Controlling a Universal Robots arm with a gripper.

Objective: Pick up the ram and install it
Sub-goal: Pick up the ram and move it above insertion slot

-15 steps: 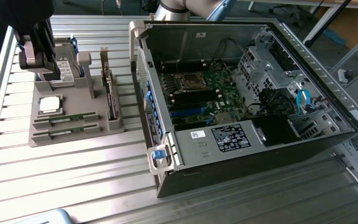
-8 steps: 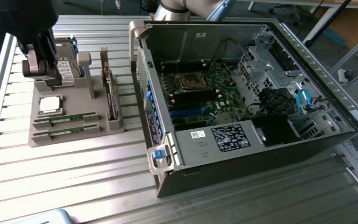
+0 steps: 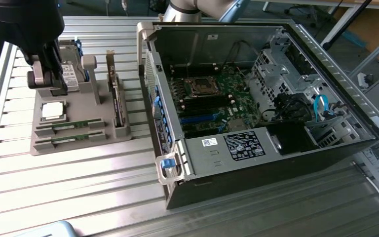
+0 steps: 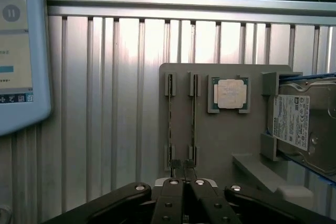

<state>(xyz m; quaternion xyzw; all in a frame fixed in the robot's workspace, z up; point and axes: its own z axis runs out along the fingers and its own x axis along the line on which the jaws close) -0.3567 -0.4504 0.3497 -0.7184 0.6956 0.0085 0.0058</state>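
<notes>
— Gripper [image 4: 184, 167] first: how does it stand?

— Jaws pressed together, holding nothing. It hangs over the grey tray [image 4: 226, 150], its tips above the tray's edge, where the ends of the two sticks sit.

— And the ram [image 4: 193, 121]?

— On the tray, set on edge in its clips, with a second stick [image 4: 169, 124] just beside it in a parallel slot. I cannot tell which one is meant. The square silver processor [image 4: 231, 94] lies in its own pocket on the tray, on the ram's other side.

— What could go wrong?

— I'd judge three things. Closed jaws coming down would strike a stick's thin top edge rather than straddle it. The sticks sit close, so a spread finger could nudge the neighbour. And a slim board gripped off-centre may tilt or bind in the clips.

— Surfaces?

— Matte grey tray, blocky, probably plastic. The sticks are thin green boards, hard and narrow, offering little to grip. Under the tray runs a table [image 4: 105, 103] of ribbed, glossy metal slats. Beside the tray stands the open computer case [image 3: 176, 44] of sheet metal.
</notes>
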